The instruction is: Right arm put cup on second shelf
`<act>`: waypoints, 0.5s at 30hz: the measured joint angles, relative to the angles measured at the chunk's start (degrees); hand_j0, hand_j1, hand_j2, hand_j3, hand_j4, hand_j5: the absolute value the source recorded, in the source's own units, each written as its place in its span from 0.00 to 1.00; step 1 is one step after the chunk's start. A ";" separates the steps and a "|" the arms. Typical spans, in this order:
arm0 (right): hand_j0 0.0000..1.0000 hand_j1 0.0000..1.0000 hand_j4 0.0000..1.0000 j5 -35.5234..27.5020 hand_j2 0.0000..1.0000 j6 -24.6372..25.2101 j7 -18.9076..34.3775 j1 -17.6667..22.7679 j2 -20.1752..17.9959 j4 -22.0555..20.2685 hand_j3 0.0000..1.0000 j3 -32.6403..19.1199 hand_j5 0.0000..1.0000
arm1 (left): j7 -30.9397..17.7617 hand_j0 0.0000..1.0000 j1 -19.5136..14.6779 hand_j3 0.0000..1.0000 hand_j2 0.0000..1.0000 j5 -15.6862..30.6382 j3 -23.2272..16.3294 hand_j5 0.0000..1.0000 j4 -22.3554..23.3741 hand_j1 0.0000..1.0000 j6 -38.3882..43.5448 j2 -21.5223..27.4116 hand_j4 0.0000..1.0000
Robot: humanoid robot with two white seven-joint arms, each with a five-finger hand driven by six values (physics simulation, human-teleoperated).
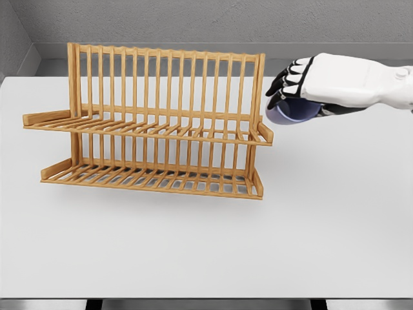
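Head view shows the cup (292, 110), bluish and tipped on its side, held in the air just right of the rack's upper shelf (148, 129). Right hand (316, 84) wraps over it from above, fingers (287, 81) curled around its rim. Wooden rack (155, 123) stands on the white table (206, 245).

One wooden rack (155, 123) is standing on one white table (206, 252), and it is showing two slatted shelves, an upper shelf (148, 131) and a lower shelf (151, 179). One bluish cup (292, 111) is showing, partly hidden under a hand. One hand, the right hand (322, 84), is appearing in the head view; its dark fingers (284, 81) are overlapping too much to be counted surely.
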 measured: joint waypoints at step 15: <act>0.69 0.69 0.69 0.11 0.69 0.00 -0.01 -3.16 6.41 -0.16 0.69 3.65 0.69 | 0.00 1.00 0.00 1.00 1.00 0.00 0.00 1.00 0.00 1.00 0.00 0.00 1.00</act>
